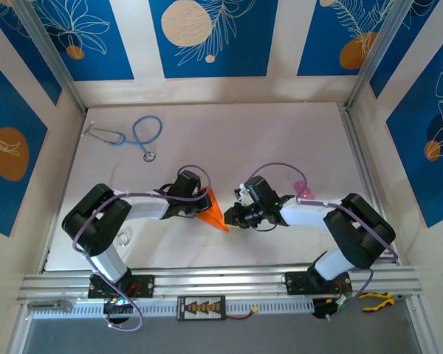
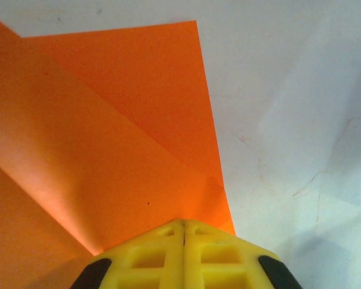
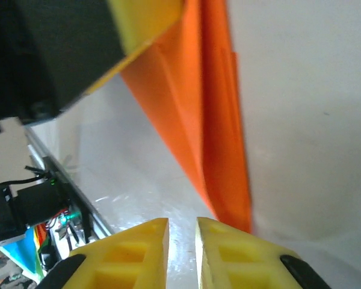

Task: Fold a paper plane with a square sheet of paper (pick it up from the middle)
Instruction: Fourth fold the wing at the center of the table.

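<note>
Over the table, left gripper [image 1: 202, 209]: closed on the paper plane [image 1: 216, 212], a narrow orange dart sticking out ahead of its fingertips, point toward the near rail.
Over the table, right gripper [image 1: 231, 215]: just beside the dart's point, facing the left gripper across it.
Over the table, room: bare table [image 1: 280, 140] beyond both grippers. The blue stethoscope [image 1: 136, 134] lies well away past the left one, and a small pink thing [image 1: 301, 189] lies behind the right one, beside its arm.
Left wrist, fingers [image 2: 150, 253]: pressed together, with creased orange layers spreading ahead. The paper's right edge runs back to the fingertips, with bare table to its right.
Right wrist, jaws: narrowly parted, nothing between them.
Right wrist, paper: the pointed tip is just ahead and to the right of the fingers [image 3: 138, 253], apart from them, with open table on either side.
</note>
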You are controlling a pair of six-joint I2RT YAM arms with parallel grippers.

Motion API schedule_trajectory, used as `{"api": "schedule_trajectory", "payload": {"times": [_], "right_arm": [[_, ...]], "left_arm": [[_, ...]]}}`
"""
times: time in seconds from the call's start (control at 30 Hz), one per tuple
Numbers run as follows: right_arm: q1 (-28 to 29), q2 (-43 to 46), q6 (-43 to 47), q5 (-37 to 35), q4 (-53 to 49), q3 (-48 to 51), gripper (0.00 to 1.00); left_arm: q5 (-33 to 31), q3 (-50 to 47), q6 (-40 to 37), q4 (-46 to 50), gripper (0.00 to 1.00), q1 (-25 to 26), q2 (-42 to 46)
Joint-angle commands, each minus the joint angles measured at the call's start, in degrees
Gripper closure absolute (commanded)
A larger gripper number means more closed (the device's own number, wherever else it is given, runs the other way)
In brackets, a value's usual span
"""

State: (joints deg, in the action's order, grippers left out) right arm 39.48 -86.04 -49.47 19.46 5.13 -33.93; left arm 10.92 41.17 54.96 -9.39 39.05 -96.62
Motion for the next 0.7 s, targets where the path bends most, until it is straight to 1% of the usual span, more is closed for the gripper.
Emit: {"api": "schedule_trajectory", "payload": {"times": [0.0,0.07,0.2,0.33,0.47,0.53,0.67], "right_arm": [[-0.1,0.4,0.8,4.6,-0.6,-2.9,0.86],[0.7,-0.4,1.6,5.3,-1.0,-4.4,0.91],[2.5,-3.9,3.4,5.1,-3.0,-8.2,0.97],[3.9,-7.5,4.5,1.4,-5.9,-11.2,0.98],[4.4,-11.0,5.2,-0.6,-8.0,-13.2,0.98],[4.5,-12.0,5.6,-0.9,-8.3,-13.3,0.98],[4.6,-12.3,5.2,-4.3,-10.4,-12.6,0.98]], "left_arm": [[-0.2,-0.4,-0.7,2.9,0.95,0.3,-0.9],[-0.2,-0.4,-0.6,3.0,0.96,0.3,-0.9],[-0.1,-0.4,-0.6,2.8,0.96,0.3,-0.9],[0.0,-0.5,-0.5,2.8,0.96,0.3,-1.0],[0.0,-0.5,-0.5,2.8,0.96,0.3,-0.8],[0.0,-0.4,-0.6,2.9,0.96,0.3,-0.8],[-0.3,-0.6,-0.6,3.3,0.96,0.3,-0.6]]}}
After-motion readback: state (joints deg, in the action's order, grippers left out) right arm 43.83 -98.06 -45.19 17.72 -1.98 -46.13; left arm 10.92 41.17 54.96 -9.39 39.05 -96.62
